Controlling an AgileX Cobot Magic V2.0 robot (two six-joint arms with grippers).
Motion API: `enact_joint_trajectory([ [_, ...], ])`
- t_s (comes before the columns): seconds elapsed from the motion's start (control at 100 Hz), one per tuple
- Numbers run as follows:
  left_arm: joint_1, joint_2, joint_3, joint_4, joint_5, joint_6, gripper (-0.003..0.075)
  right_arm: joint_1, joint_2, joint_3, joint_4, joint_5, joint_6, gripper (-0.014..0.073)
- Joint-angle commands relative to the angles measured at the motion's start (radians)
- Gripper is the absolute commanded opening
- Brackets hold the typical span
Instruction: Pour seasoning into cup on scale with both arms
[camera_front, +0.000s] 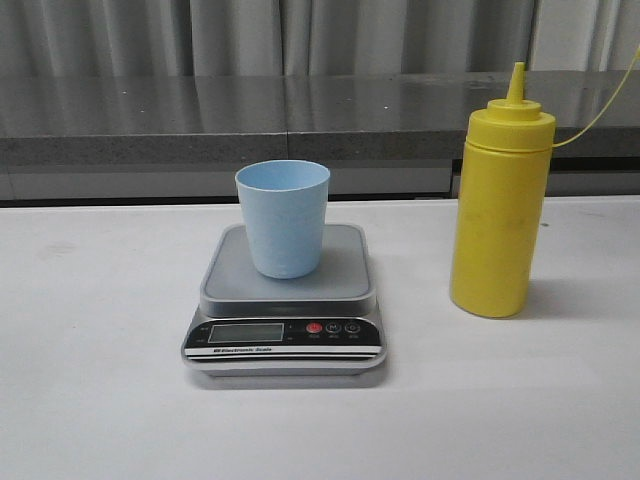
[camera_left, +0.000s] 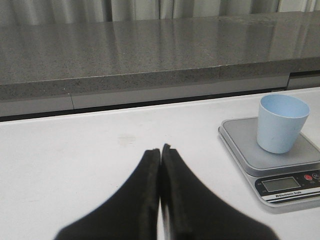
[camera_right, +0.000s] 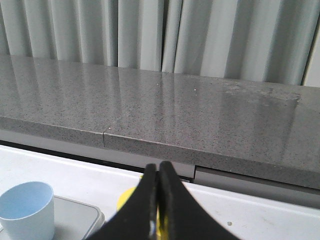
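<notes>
Nearest, on the white table (camera_front: 90, 400), the scale (camera_front: 285, 345), black front and red button facing forward. On its grey plate, standing upright, the light blue cup (camera_front: 283, 218). Off to the right, well apart from the scale, the tall yellow seasoning (camera_front: 500, 210) bottle, also upright. Left gripper (camera_left: 160, 150) pinched shut on nothing. Right gripper (camera_right: 158, 167) pinched shut too, above the bottle. Farthest back, a grey counter (camera_front: 200, 120) and curtains (camera_front: 250, 35).

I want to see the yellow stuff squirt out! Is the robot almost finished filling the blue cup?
Not yet. Ready: the cup already stands upright on the scale, and it looks empty. In hand: nothing; the left gripper and right gripper are both shut and empty. Left: pick up the yellow bottle, still standing on the table beside the scale, and pour.
</notes>
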Motion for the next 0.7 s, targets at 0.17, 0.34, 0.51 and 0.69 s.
enact_joint_trajectory([
  [0.17,0.000,0.013,-0.026,-0.017,-0.075,-0.001,-0.0020,-0.001,-0.009,-0.034,-0.003,-0.015,0.000,-0.0068],
  [0.34,0.000,0.013,-0.026,-0.017,-0.075,-0.001,-0.0020,-0.031,-0.104,0.006,-0.004,0.162,0.000,-0.0068],
  [0.51,0.000,0.013,-0.026,-0.017,-0.075,-0.001,-0.0020,-0.106,-0.255,0.059,-0.001,0.267,0.001,-0.0068],
  [0.69,0.000,0.013,-0.026,-0.017,-0.075,-0.001,-0.0020,-0.197,-0.426,0.135,-0.001,0.290,0.001,-0.0068],
])
